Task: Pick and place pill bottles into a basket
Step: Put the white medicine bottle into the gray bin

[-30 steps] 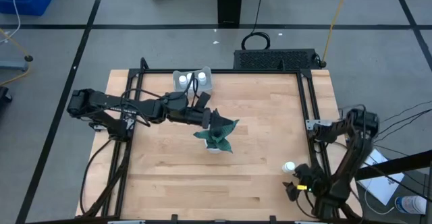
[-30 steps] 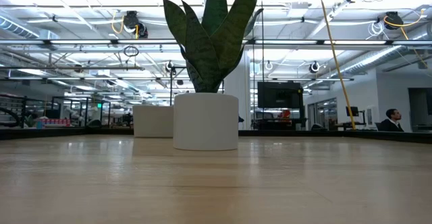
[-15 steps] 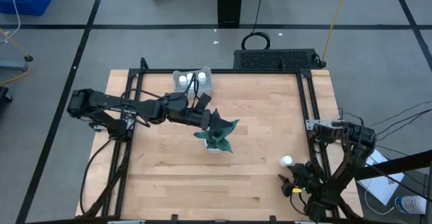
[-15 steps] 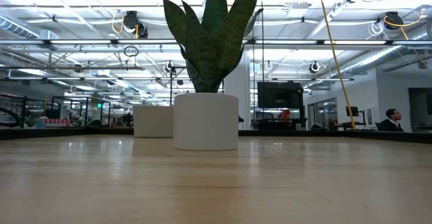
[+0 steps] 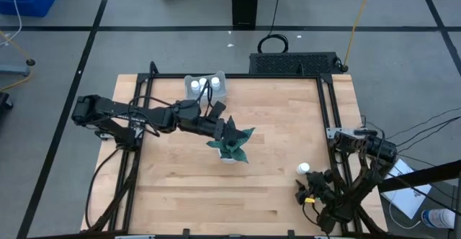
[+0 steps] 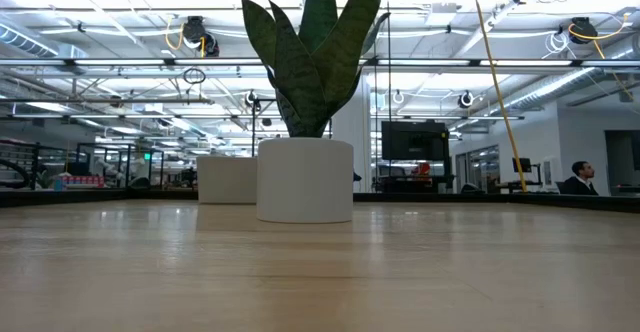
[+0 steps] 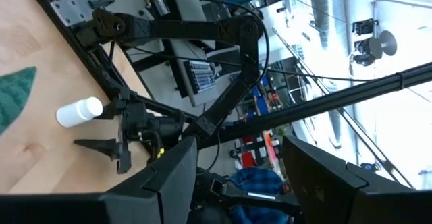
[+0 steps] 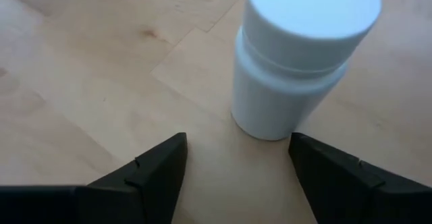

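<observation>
- A white pill bottle [image 8: 297, 62] is seen upright near the worktop's [image 5: 274, 160] near right corner, just ahead of the right gripper [image 5: 301, 194]; its fingers [image 8: 152, 173] are spread apart, with nothing held.
- At mid-worktop, the left gripper [image 5: 225, 129] is poised above the plant [image 5: 232, 144], fingers [image 7: 172, 183] parted.
- At the far edge, three more bottles [image 5: 196, 86] are seen in the basket [image 5: 223, 88].
</observation>
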You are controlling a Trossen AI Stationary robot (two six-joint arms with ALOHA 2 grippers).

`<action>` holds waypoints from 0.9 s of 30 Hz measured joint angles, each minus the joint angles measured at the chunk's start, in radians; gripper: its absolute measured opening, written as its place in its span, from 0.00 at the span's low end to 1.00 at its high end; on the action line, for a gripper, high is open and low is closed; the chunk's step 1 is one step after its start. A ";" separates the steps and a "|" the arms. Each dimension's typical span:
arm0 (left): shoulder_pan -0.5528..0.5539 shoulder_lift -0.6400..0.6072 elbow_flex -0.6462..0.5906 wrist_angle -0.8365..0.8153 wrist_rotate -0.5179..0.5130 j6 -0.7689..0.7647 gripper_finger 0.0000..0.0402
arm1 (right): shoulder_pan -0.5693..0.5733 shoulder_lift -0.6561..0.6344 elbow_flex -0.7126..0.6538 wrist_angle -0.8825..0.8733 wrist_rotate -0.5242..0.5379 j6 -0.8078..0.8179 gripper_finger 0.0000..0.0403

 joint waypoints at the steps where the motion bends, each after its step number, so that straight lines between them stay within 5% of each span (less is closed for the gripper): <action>1: 0.000 0.000 0.000 0.000 0.000 0.000 0.56 | -0.003 0.000 0.000 0.002 0.002 0.000 0.65; 18: -0.009 0.000 0.000 -0.001 0.013 0.008 0.56 | -0.080 -0.001 -0.123 0.048 0.034 -0.012 0.78; 27: -0.011 0.000 0.000 -0.001 0.014 -0.003 0.56 | -0.101 -0.001 -0.184 0.094 0.075 -0.019 0.67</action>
